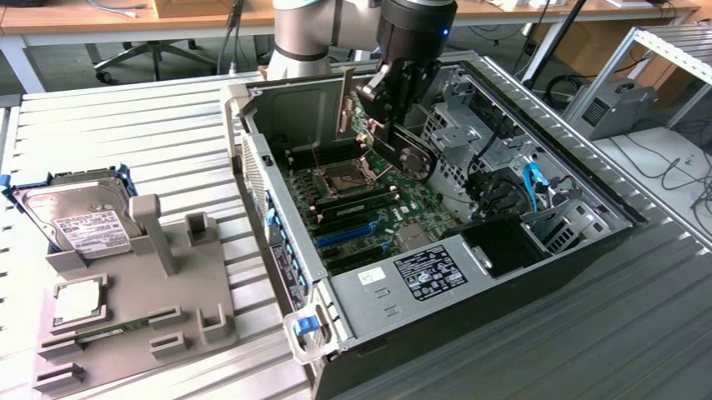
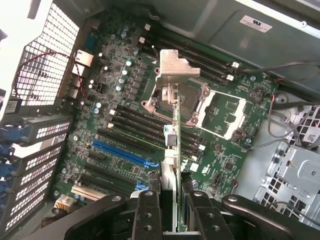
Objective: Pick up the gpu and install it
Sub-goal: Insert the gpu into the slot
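Gripper (image 2: 171, 200) clenched on the gpu (image 2: 171, 137), card edge-on, hanging above the motherboard (image 2: 225, 112) inside the open case. Pickup looks done to me; I see it seated in no slot yet.

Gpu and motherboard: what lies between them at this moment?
Nothing, only air. In the exterior view the gripper holds the gpu above the motherboard, apart from it. The wrist view shows the same bare gap.
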Robot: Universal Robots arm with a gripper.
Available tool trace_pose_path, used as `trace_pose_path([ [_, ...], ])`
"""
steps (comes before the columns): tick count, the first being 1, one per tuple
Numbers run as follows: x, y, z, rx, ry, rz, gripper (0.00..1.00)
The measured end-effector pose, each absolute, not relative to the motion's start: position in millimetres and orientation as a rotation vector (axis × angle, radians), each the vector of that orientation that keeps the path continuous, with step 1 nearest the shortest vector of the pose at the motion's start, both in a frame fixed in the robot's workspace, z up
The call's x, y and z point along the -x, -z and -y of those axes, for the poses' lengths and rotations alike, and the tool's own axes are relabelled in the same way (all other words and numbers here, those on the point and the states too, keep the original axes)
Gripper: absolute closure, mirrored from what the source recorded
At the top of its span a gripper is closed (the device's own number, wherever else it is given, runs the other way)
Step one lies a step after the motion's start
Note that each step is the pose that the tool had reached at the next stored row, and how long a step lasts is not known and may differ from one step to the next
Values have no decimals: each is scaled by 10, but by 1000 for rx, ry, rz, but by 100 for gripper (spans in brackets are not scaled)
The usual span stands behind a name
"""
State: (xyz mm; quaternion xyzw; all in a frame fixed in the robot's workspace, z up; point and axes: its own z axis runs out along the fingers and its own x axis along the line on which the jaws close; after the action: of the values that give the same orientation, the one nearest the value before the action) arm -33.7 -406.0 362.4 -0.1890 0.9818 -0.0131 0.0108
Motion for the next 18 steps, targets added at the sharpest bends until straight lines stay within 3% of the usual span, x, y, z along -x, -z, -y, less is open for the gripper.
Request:
trace_pose_path([
  [18,337,-3624,4060,635,40,-3054,74],
])
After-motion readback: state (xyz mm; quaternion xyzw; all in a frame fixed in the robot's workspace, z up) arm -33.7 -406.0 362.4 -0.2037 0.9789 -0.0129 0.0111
